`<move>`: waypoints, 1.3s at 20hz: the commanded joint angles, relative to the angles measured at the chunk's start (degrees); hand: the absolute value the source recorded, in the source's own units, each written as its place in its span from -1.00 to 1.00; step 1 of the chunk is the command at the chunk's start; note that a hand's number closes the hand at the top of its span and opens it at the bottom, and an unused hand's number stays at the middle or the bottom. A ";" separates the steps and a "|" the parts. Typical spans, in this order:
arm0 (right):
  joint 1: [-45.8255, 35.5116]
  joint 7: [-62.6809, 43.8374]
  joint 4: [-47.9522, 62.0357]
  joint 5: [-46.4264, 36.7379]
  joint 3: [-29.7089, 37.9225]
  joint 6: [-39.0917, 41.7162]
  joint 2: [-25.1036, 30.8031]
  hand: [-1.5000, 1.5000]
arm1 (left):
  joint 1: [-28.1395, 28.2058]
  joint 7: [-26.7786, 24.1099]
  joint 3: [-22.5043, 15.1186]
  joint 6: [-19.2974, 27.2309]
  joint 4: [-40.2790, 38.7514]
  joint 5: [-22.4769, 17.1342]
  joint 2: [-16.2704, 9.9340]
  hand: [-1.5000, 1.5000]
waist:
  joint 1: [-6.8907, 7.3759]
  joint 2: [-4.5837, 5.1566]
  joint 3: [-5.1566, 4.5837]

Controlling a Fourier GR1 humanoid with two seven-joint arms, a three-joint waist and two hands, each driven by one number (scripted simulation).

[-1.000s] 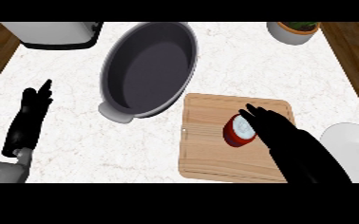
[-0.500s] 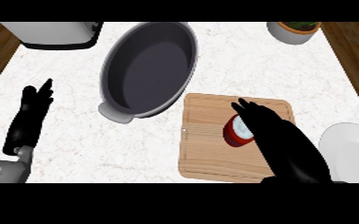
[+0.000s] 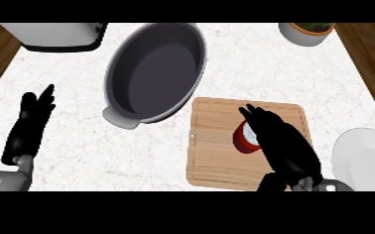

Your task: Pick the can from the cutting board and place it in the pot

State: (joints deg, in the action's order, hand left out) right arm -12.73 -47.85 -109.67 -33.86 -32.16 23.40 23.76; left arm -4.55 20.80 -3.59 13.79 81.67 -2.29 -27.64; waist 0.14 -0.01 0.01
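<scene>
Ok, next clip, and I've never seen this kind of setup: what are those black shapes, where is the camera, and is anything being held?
The camera sits at the robot's head and looks steeply down at a marbled counter. The black shapes are its two hands. The left hand rests open near the left edge, touching nothing. The right hand lies over a red can on the wooden cutting board, partly hiding it; its fingers look fairly straight, so nothing is gripped yet. The dark oval pot, the can's destination, stands up-left of the board. Around the edges are a grey appliance, a potted plant and a white plate.
</scene>
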 commanded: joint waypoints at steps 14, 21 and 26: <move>-2.52 6.38 10.08 -8.63 8.23 6.80 -8.45 -1.00 | -3.91 1.42 5.57 -5.31 -1.91 5.38 4.36 0.00 | -0.18 0.01 -0.01; -0.43 11.36 17.72 -15.11 6.81 3.42 -13.25 -1.00 | -1.27 -0.58 7.68 -6.09 -1.16 8.65 6.60 0.00 | -0.08 0.01 -0.01; 5.62 17.64 19.01 -17.04 7.51 -2.55 -10.90 -1.00 | -4.54 0.72 8.20 -6.53 -3.53 9.41 7.50 0.00 | -0.34 0.03 0.00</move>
State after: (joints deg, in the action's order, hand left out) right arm -11.13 -34.46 -92.05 -49.34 -24.89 24.26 11.89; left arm -6.02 21.08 4.35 7.29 80.91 5.76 -21.18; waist 0.03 -0.18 -0.11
